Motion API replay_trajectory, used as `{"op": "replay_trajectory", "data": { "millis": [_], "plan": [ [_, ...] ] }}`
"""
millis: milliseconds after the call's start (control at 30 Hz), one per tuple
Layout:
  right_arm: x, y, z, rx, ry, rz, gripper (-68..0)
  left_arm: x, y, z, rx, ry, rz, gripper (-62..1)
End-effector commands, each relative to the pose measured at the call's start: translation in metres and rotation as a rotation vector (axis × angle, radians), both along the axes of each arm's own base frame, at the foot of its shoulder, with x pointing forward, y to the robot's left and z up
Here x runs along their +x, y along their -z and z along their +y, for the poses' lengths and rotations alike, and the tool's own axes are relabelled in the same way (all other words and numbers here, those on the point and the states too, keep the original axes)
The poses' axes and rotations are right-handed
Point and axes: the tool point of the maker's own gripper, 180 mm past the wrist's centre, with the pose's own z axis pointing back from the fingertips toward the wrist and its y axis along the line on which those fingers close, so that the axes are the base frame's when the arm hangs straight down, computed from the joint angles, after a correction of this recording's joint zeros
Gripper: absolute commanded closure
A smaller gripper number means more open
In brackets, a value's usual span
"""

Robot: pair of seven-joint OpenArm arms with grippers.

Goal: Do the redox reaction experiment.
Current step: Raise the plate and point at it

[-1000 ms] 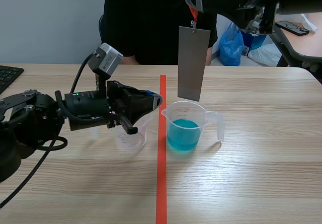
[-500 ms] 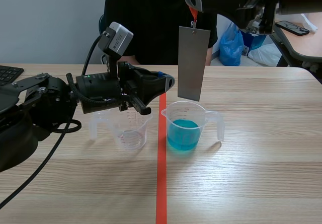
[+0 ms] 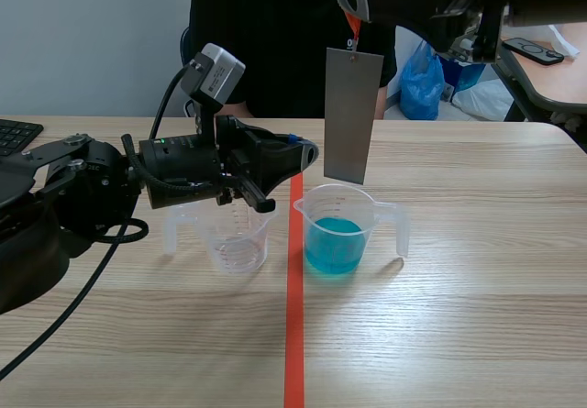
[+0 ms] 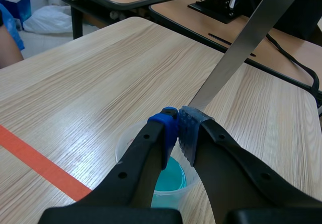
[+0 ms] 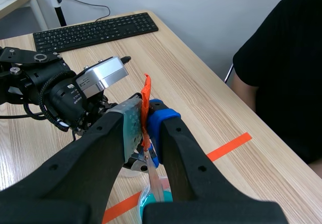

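My left end effector (image 4: 178, 130) is closed on nothing, its blue and grey-green dotted pads pressed flat together, and it hangs above the rim of an empty measuring cup (image 3: 237, 243) of clear plastic, round, with printed graduations and a loop handle on the side away from the tape line. My right end effector (image 5: 145, 121) is raised high over the worktop (image 3: 477, 316) and pinches a thin orange strap (image 5: 146, 90) between its soft pads. From that strap a metal plate (image 3: 352, 115) hangs upright: a flat, smooth, dull grey rectangle, long and narrow, with a small hole near its upper edge. Its lower edge is above the mouth of a second cup (image 3: 369, 214), not in it. That cup is also clear plastic, with a pouring lip and a handle, and holds a shallow pool of bright blue liquid (image 3: 333, 243). The two cups stand near each other on pale wood-grain laminate, one on either side of the orange-red line.
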Motion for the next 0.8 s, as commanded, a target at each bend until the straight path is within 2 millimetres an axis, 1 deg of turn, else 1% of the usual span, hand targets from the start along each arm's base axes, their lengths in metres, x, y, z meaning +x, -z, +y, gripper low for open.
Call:
{"op": "replay_trajectory", "data": {
  "millis": [0,767],
  "plan": [
    [0.0015,-0.0112,-0.0037,0.006,0.004,-0.033,-1.5,0.0019,-0.0148,-0.0041,-0.038,0.005,-0.028,-4.0],
    [0.0013,-0.0116,-0.0035,0.008,0.003,-0.033,-1.5,0.0016,-0.0127,-0.0014,-0.031,0.002,-0.026,-4.0]
  ]
}}
